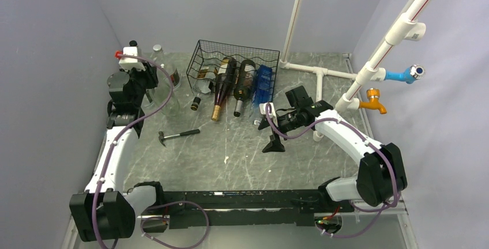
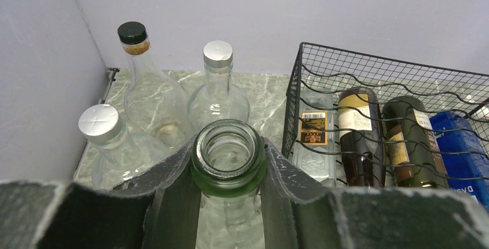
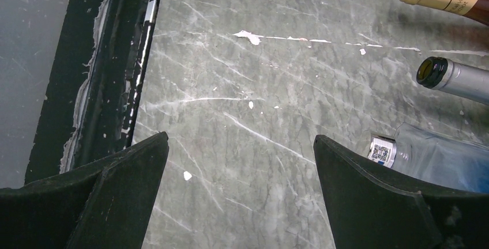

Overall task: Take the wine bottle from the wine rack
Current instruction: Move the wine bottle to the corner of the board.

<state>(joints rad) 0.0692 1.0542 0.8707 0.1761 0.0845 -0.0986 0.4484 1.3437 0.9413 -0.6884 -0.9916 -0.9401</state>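
Clamping a clear bottle [image 2: 229, 159], left fingers [image 2: 173, 188] sit beside the wine rack [image 2: 369, 70]; right fingers [image 3: 115, 197] gape.

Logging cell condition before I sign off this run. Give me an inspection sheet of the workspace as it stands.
Surface: marbled grey table, white flecks.
Job's things: wine rack holds two dark wine bottles, a blue bottle, a labelled clear bottle.
Clutter: hammer; three capped clear bottles standing left of rack.
Hands: left hand shut on open clear bottle's neck; right hand open above table.
Cables: purple cables along both arms.
Surroundings: white pipes with taps, grey walls.
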